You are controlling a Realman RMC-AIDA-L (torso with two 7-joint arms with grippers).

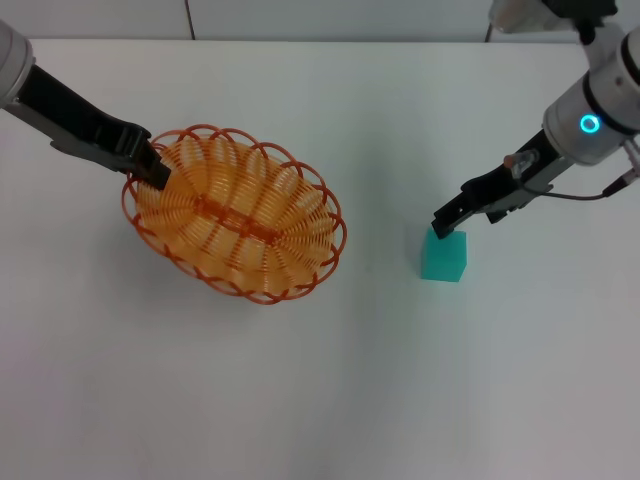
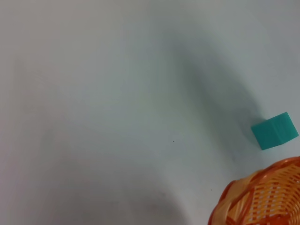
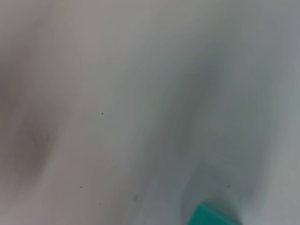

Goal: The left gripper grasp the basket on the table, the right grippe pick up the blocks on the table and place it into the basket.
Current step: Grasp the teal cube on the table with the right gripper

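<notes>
- Nearest us in the head view, the block (image 1: pixel 444 256): teal cube sitting on the table (image 1: pixel 320 400), right of centre, well apart from the basket.
- Right grippe (image 1: pixel 447 226) is right at the block's far top edge, tips touching or just above it; we cannot tell which. We see nothing between the fingers, but the head view doesn't settle whether they are open or closed, so we cannot tell their state.
- Right wrist view only catches a corner of the block (image 3: pixel 211 216) at the frame edge; rest is blurred table, no fingers visible.
- Basket (image 1: pixel 235 212): orange wire oval, left of centre, held up off the table, long axis running diagonally. We see nothing inside it.
- Left gripper (image 1: pixel 155 170) is at the basket's far-left rim, the black fingers pinching the looped rim wire.
- Left wrist view shows a slice of the basket rim (image 2: pixel 262 197) and the block (image 2: pixel 274 131) beyond it on bare table; clear gap between the two.
- Farthest back: right arm's grey-white wrist with the cyan ring (image 1: pixel 590 124) lit, thin cable (image 1: pixel 590 193) trailing off the wrist.
</notes>
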